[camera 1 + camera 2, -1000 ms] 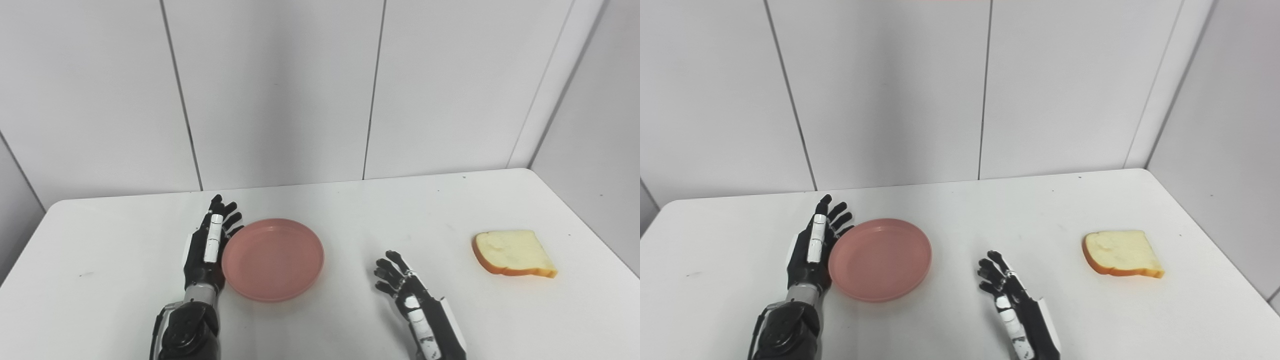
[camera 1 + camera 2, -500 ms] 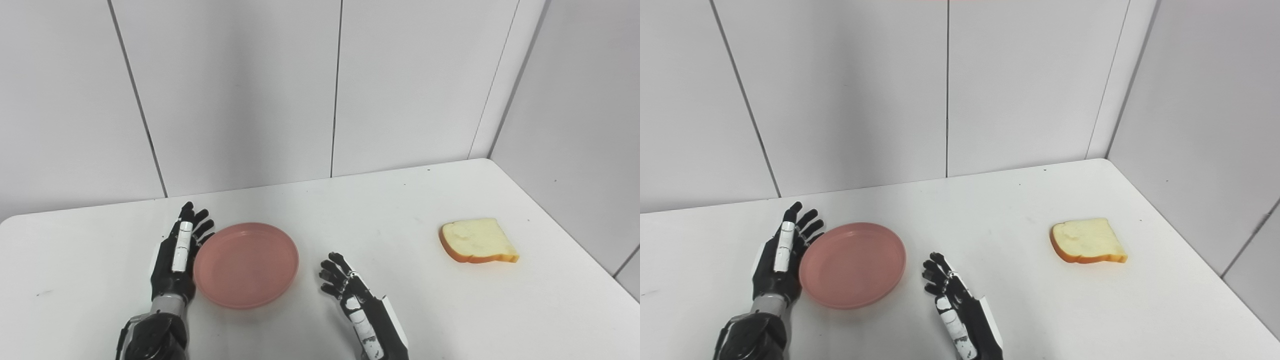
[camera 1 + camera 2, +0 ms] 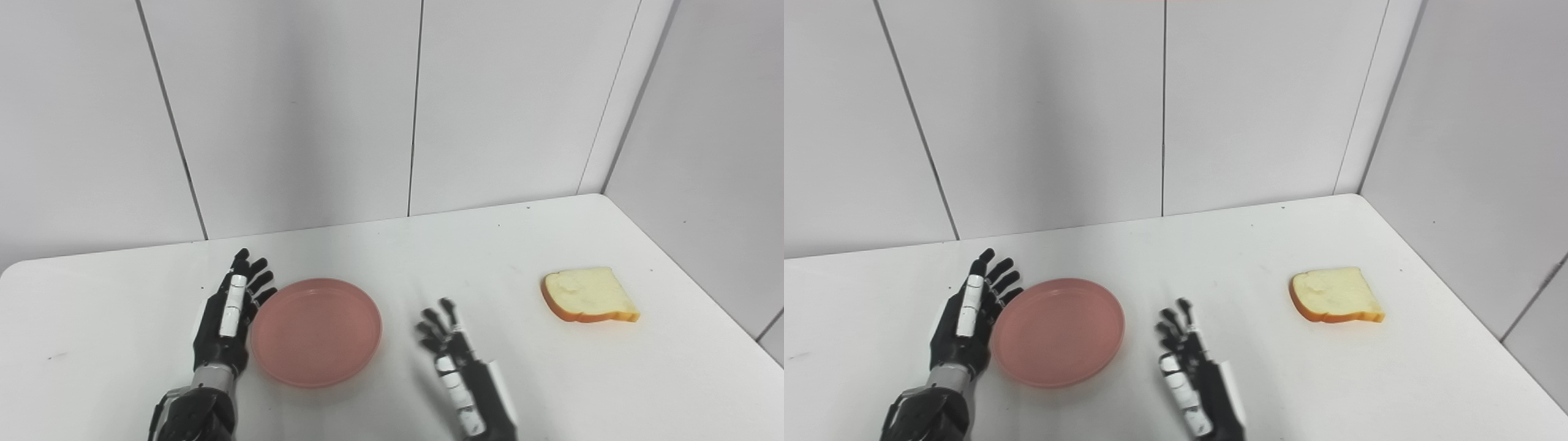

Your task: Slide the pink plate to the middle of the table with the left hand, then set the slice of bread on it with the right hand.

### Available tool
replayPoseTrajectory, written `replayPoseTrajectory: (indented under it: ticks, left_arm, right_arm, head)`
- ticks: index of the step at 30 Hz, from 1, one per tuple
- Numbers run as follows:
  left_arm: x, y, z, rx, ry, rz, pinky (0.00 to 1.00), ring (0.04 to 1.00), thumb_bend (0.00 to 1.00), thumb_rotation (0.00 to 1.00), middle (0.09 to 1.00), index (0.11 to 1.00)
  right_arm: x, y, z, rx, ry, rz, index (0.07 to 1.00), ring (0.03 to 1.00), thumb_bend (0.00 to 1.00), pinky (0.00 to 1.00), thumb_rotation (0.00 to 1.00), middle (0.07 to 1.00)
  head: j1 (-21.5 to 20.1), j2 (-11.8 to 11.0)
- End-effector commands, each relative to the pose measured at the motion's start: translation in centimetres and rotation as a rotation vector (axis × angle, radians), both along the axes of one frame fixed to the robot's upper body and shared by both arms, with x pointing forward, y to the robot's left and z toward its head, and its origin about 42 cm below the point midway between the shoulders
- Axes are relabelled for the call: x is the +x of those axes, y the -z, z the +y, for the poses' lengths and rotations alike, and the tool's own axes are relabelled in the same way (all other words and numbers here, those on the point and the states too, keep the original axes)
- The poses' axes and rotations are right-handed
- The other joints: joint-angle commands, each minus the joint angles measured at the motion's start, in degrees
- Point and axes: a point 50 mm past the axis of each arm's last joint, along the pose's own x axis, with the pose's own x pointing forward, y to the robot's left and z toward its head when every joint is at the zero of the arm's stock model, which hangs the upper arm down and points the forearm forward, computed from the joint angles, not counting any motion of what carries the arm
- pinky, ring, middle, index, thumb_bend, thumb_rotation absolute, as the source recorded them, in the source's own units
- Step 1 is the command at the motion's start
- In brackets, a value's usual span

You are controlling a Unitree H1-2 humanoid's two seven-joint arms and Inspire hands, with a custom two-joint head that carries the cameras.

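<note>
Nowhere any readable writing, brand or label: only plain white patches on the backs of the hands.

Surface: white matt table (image 3: 490,257) with rounded corners, a few small dark specks on it. It sits in a corner of pale grey wall panels (image 3: 294,110) divided by thin vertical seams.

Count: one plate, one bread slice, two hands.

Round pink plastic plate (image 3: 316,331) lies flat, left of the table's centre, nothing on it. Black robotic left hand (image 3: 228,321) stands on edge against the plate's left rim, fingers straight and slightly fanned, pointing away from the robot; it grips nothing. Whether the palm actually touches the rim cannot be told, but it is right beside it.

Black robotic right hand (image 3: 456,358) is just right of the plate, apart from it, fingers spread and a little curled, holding nothing.

Slice of white bread with tan crust (image 3: 589,295) lies flat near the table's right edge, well apart from the plate and from both hands.
</note>
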Motion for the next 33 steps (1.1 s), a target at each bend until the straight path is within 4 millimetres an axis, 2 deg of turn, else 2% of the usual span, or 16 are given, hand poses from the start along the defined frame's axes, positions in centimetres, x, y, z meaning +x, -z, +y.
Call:
replayPoseTrajectory:
  ticks: [1,2,4,7,10,12,14,15,17,18,19,21,23,25,29,33]
  left_arm:
    - [0.1,0.6,0.5,-0.004,-0.003,0.038,0.8,0.861,0.88,0.8,0.869,0.919]
    - [0.1,0.6,0.5,-0.004,-0.003,0.038,0.8,0.86,0.88,0.8,0.868,0.919]
    - [0.3,0.7,0.6,-0.006,0.0,0.036,0.81,0.862,0.88,0.79,0.875,0.933]
    - [0.5,0.7,0.5,-0.009,0.005,0.032,0.8,0.858,0.9,0.8,0.873,0.932]
    - [0.7,0.8,0.3,-0.016,0.006,0.03,0.81,0.854,0.91,0.79,0.873,0.927]
    - [0.7,0.8,0.4,-0.014,0.007,0.03,0.81,0.853,0.9,0.8,0.875,0.929]
    - [0.8,0.9,0.5,-0.019,0.005,0.034,0.81,0.854,0.89,0.8,0.875,0.928]
    - [0.8,1.0,0.6,-0.024,0.003,0.037,0.82,0.854,0.88,0.79,0.872,0.919]
    - [0.8,1.0,0.6,-0.029,0.001,0.04,0.82,0.855,0.87,0.79,0.871,0.914]
    - [0.9,1.2,0.8,-0.029,0.001,0.039,0.82,0.855,0.87,0.79,0.871,0.914]
    - [0.9,1.3,0.9,-0.031,0.001,0.037,0.82,0.856,0.86,0.79,0.87,0.915]
    - [1.0,1.5,1.1,-0.032,0.003,0.032,0.83,0.86,0.86,0.78,0.874,0.91]
    - [1.1,1.7,1.2,-0.032,0.003,0.027,0.83,0.865,0.86,0.78,0.878,0.91]
    - [1.2,1.8,1.3,-0.033,0.002,0.026,0.83,0.86,0.86,0.78,0.878,0.907]
    - [1.4,2.0,1.6,-0.038,0.0,0.022,0.82,0.844,0.9,0.77,0.871,0.909]
    - [1.3,2.0,1.5,-0.037,0.0,0.022,0.83,0.846,0.89,0.77,0.874,0.906]
  right_arm:
    - [-0.9,-0.8,-0.6,-0.018,0.021,-0.027,0.983,0.877,0.78,0.87,0.75,0.917]
    - [-0.9,-0.9,-0.6,-0.018,0.022,-0.028,0.982,0.876,0.78,0.87,0.74,0.916]
    - [0.0,-3.3,-2.2,-0.088,0.039,-0.088,0.975,0.879,0.8,0.85,0.68,0.922]
    - [0.9,-6.5,-4.4,-0.192,0.05,-0.147,0.974,0.886,0.83,0.84,0.64,0.925]
    - [1.4,-9.5,-6.7,-0.344,0.07,-0.186,0.968,0.878,0.8,0.83,0.62,0.921]
    - [1.7,-11.5,-8.2,-0.457,0.097,-0.205,0.961,0.872,0.82,0.81,0.61,0.919]
    - [2.0,-13.1,-9.6,-0.553,0.133,-0.212,0.95,0.867,0.83,0.8,0.59,0.912]
    - [2.2,-13.8,-10.2,-0.599,0.153,-0.213,0.945,0.869,0.87,0.81,0.6,0.914]
    - [2.3,-14.5,-10.7,-0.645,0.173,-0.212,0.942,0.87,0.89,0.82,0.61,0.915]
    - [2.6,-15.4,-11.5,-0.726,0.196,-0.214,0.941,0.871,0.9,0.82,0.61,0.915]
    - [2.8,-16.4,-12.3,-0.799,0.219,-0.215,0.935,0.858,0.9,0.79,0.61,0.914]
    - [3.1,-18.0,-13.5,-0.927,0.258,-0.198,0.926,0.863,0.91,0.79,0.57,0.921]
    - [3.1,-18.8,-14.1,-0.998,0.273,-0.17,0.933,0.885,0.91,0.82,0.55,0.93]
    - [3.0,-19.6,-14.8,-1.06,0.281,-0.137,0.926,0.91,0.9,0.82,0.48,0.934]
    - [3.1,-21.6,-16.9,-1.221,0.286,-0.041,0.924,0.908,0.95,0.84,0.5,0.93]
    - [3.6,-22.8,-18.6,-1.297,0.281,0.006,0.914,0.909,0.98,0.87,0.46,0.918]
  head:
    - [0.1,0.1]
    - [0.1,0.1]
    - [-0.9,-0.3]
    - [-1.7,-0.8]
    - [-2.0,-0.9]
    - [-3.5,-1.8]
    - [-4.1,-2.1]
    - [-4.1,-2.1]
    - [-4.1,-2.1]
    - [-6.3,-3.4]
    - [-6.8,-3.7]
    - [-7.2,-4.1]
    - [-7.3,-4.3]
    - [-7.3,-4.4]
    - [-6.9,-4.6]
    - [-6.6,-4.4]
